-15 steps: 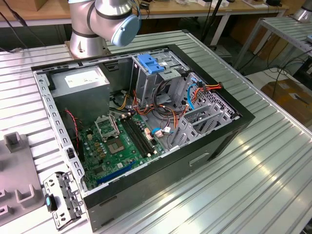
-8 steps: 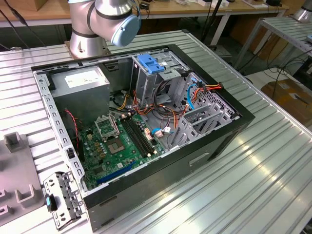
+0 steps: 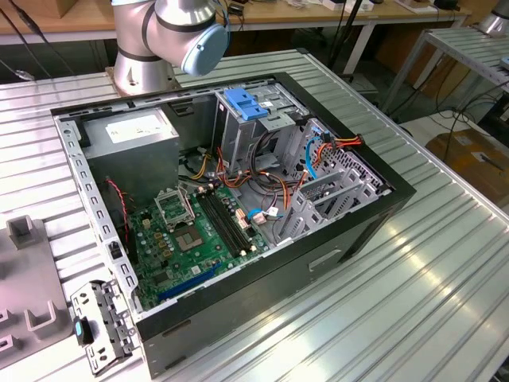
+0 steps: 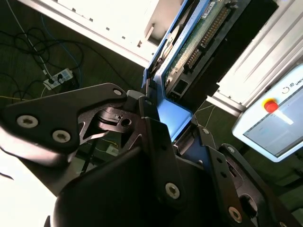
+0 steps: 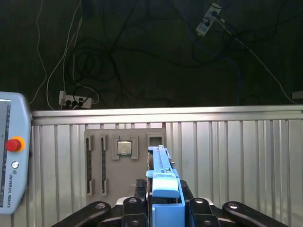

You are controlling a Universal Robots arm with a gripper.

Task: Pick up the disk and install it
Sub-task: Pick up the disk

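In both wrist views my gripper [image 4: 173,118] is shut on the disk [image 4: 199,38] and holds it edge-on above the table. The second wrist view shows the disk's green circuit-board underside and connector, with a blue side rail [image 4: 173,116] between the black fingers [image 4: 156,137]. In the first wrist view the disk [image 5: 163,170] shows as a thin blue-railed edge rising from the gripper [image 5: 163,208]. The exterior view shows the open computer case [image 3: 342,231] lying on its side, with the metal drive cage [image 3: 238,139] under a blue latch [image 3: 245,103].
Inside the case are the grey power-supply box [image 3: 131,135], the green motherboard [image 3: 199,231] and loose cables [image 3: 274,187]. The arm's base [image 3: 159,40] stands behind the case. A grey fixture plate [image 5: 102,165] holds a processor chip [image 5: 124,148]. A teach pendant [image 5: 12,165] lies on the ribbed table.
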